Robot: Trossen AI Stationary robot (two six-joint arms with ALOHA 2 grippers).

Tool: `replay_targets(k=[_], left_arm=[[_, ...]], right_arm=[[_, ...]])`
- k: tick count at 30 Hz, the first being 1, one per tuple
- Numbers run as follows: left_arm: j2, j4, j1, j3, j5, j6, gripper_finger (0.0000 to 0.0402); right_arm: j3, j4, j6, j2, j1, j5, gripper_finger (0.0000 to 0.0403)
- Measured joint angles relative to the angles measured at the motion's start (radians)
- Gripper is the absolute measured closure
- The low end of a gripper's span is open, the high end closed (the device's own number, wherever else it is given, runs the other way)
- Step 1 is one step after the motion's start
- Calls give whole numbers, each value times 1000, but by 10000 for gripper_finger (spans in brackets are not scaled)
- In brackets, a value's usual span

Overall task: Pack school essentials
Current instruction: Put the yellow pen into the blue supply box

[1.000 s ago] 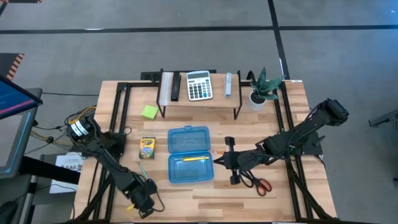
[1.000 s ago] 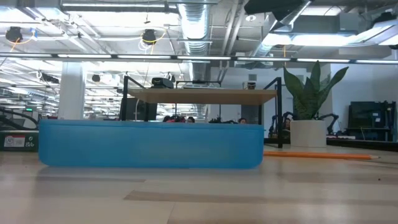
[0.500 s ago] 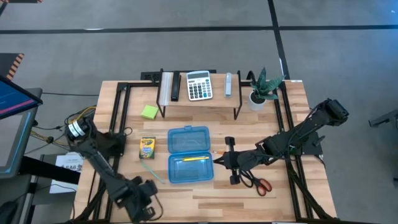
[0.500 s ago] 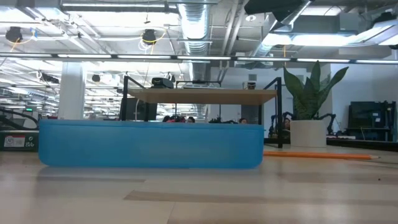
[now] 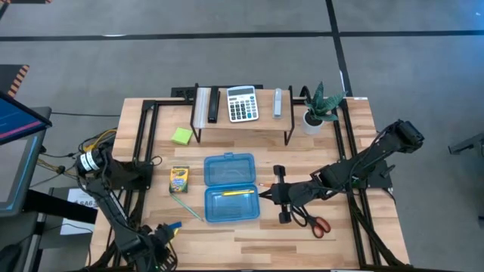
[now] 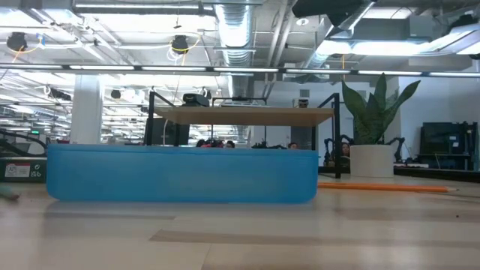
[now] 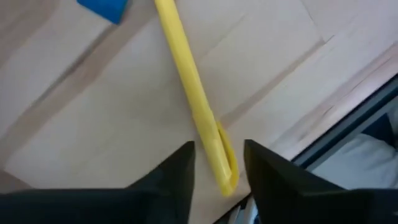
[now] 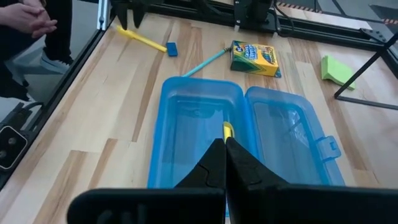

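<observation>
The left gripper (image 7: 217, 171) is hovering low over the near left corner of the counter (image 5: 340, 234), its two fingers standing apart on either side of the end of a yellow pencil-like stick (image 7: 193, 93). The fingers are not pressing on the stick, which is lying flat on the wood with a small blue piece (image 7: 102, 7) just past its far end, so I judge it to be resting free, not held.

The right gripper (image 8: 224, 155) is sitting with its fingers pressed together and empty, poised over the open blue case (image 5: 231, 189) in the middle of the counter. That spot likely suits it for dropping things in or steadying the case.

The case is lying open flat, lid and tray side by side, so things can go in from above. A yellow pencil (image 5: 237, 193) is already lying inside the nearer half. An orange pencil (image 6: 386, 187) is lying on the wood just beside the case on the right.

The rest is not packed yet. The crayon box (image 5: 178, 180) is lying to the left of the case, with a thin blue pen (image 5: 186, 207) slanting near it. The sticky-note pad (image 5: 181, 136) is sitting farther back by the leg of the small shelf (image 5: 242, 123). The red-handled scissors (image 5: 311, 221) are lying right of the case, beside the right gripper.

The calculator (image 5: 242, 103) on the shelf and the potted plant (image 5: 318, 109) are staying out of the way at the back.
</observation>
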Motion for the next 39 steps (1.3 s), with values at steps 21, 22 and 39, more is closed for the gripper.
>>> replay_targets(k=[21, 22, 39], left_arm=[[130, -36, 65, 11, 185, 153, 294], [130, -38, 70, 11, 187, 168, 310], [129, -101, 175, 10, 223, 405, 395]], right_arm=[[0, -1, 6, 0, -6, -1, 395], [0, -1, 6, 0, -6, -1, 395], [0, -1, 1, 0, -6, 0, 395]])
